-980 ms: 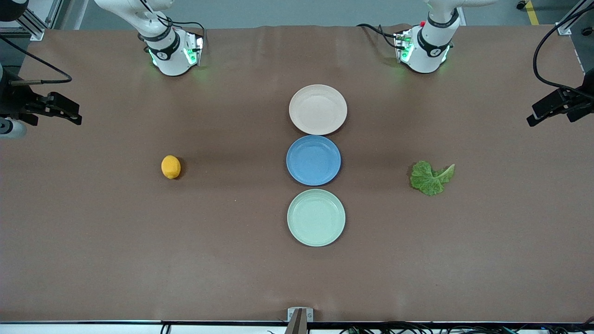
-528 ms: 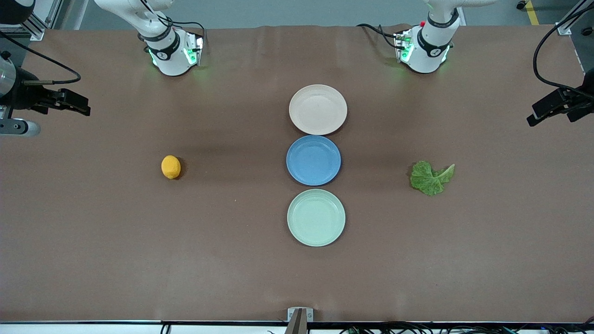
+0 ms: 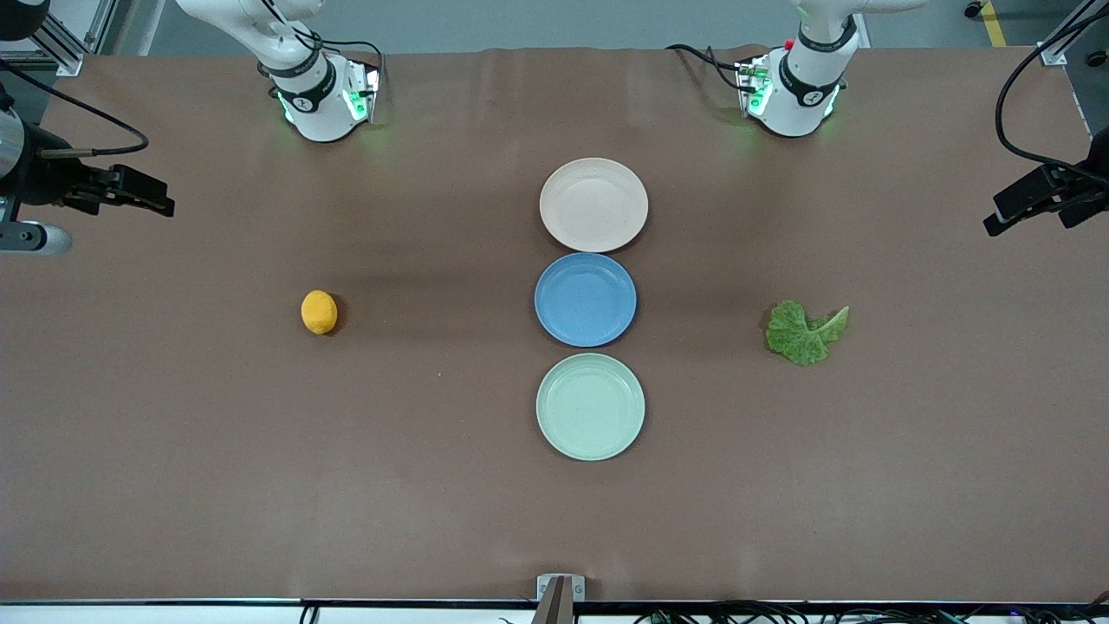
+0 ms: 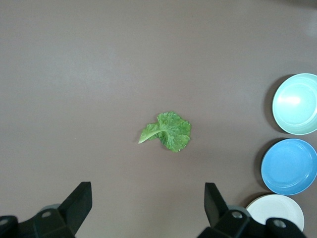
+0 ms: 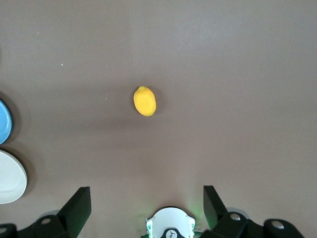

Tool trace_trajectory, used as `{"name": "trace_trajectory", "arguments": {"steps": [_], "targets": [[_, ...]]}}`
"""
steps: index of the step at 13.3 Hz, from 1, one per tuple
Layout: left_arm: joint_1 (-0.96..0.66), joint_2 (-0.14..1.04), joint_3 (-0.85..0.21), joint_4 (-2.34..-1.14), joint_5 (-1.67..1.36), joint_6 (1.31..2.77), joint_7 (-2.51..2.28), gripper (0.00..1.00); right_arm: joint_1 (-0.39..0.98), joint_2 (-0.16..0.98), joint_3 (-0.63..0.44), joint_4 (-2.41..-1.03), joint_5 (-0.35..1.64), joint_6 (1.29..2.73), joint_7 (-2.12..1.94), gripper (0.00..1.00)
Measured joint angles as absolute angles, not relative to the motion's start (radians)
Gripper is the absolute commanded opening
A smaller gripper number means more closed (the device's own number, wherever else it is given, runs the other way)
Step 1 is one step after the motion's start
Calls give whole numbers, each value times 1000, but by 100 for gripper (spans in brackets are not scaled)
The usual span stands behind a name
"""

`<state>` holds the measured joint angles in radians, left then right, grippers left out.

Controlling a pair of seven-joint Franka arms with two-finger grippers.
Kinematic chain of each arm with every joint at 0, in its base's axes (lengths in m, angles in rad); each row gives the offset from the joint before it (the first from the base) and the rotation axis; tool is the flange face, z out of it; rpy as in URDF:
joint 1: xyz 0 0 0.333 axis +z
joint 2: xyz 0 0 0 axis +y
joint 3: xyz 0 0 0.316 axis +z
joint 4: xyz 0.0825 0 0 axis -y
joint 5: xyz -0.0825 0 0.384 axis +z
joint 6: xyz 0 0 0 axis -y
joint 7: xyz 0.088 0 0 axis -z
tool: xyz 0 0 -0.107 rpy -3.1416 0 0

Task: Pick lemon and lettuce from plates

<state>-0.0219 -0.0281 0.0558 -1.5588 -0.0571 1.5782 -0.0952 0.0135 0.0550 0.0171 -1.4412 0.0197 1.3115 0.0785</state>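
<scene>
Both hands, right hand (image 3: 147, 198) and left hand (image 3: 1005, 215), spread wide, high over the table's (image 3: 260, 477) end edges.

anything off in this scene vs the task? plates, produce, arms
Yes: the lemon and lettuce lie on the bare table, not on plates. The beige plate, blue plate and mint plate hold nothing. Nothing spilled or damaged. Left gripper and right gripper are open over the table ends.
</scene>
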Motion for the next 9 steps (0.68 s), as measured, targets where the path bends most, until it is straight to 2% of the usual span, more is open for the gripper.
{"name": "trace_trajectory", "arguments": {"steps": [6, 9], "targets": [[-22, -28, 56, -1558, -57, 1578, -95, 100, 13, -130, 17, -1655, 20, 1454, 78, 100], [-22, -28, 56, -1558, -57, 1577, -95, 100, 13, -152, 17, -1676, 20, 1481, 78, 100]]}}
